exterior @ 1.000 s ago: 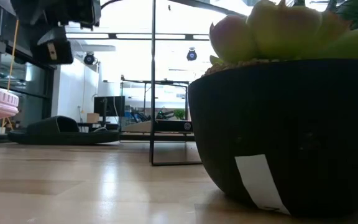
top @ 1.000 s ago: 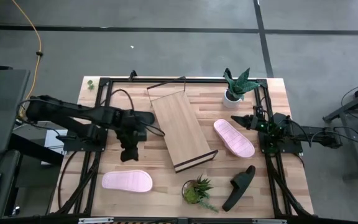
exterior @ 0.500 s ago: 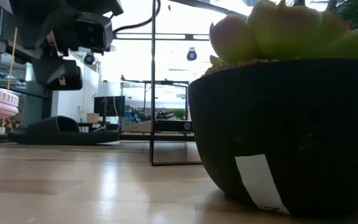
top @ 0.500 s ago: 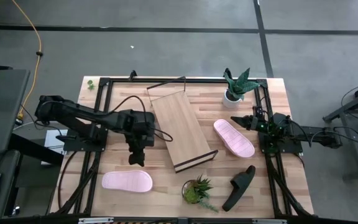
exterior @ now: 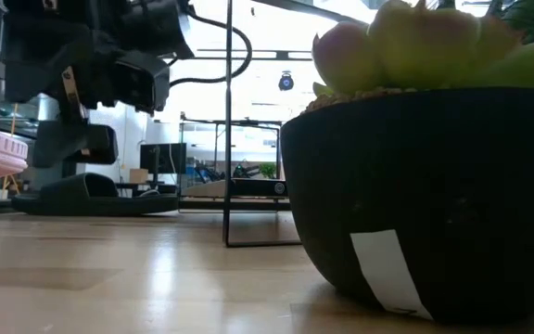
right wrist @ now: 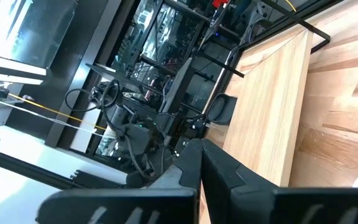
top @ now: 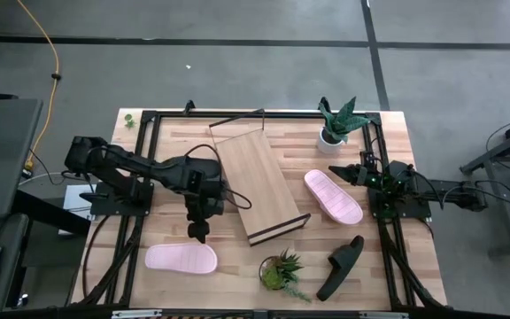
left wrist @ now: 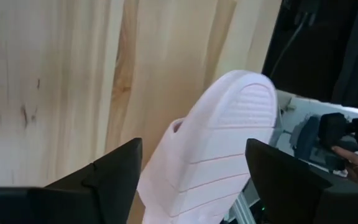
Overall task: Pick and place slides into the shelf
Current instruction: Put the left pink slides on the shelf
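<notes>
Pink slide (top: 181,258) lies near table edge (top: 264,309), left gripper (top: 198,234) spread above.

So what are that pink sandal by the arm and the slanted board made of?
The pink sandal looks like soft molded foam or rubber: matte, one piece, with ridges pressed into its surface. The board looks like light wood or a wood-look panel, with visible grain, dark edging and a thin black wire frame.

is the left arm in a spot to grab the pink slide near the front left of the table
Probably yes. The left gripper hangs open just above the pink slide, which shows between its fingers in the wrist view, with nothing between them.
</notes>
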Robot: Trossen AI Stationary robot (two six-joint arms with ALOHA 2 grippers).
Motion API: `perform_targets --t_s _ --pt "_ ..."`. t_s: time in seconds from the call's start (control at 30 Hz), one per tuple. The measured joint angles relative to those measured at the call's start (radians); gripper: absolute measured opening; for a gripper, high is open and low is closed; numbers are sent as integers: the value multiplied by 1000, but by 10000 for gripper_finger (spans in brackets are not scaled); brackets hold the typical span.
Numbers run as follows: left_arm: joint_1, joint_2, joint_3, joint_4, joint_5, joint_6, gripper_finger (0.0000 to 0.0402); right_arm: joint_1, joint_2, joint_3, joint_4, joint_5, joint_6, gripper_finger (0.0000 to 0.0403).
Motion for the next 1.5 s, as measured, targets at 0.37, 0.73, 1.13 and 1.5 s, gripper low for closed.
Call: perform_targets --t_s 0.37,0.73,1.13,1.5 --pt "0 65 1 138 93 9 281 0 0 0 0 0 0 0" --pt "-9 128 1 138 90 42 281 0 0 0 0 1 2 0" --pt "-114 174 1 165 115 57 280 0 1 0 0 2 0 0" --pt "-118 174 1 169 115 53 274 0 1 0 0 5 -4 0"
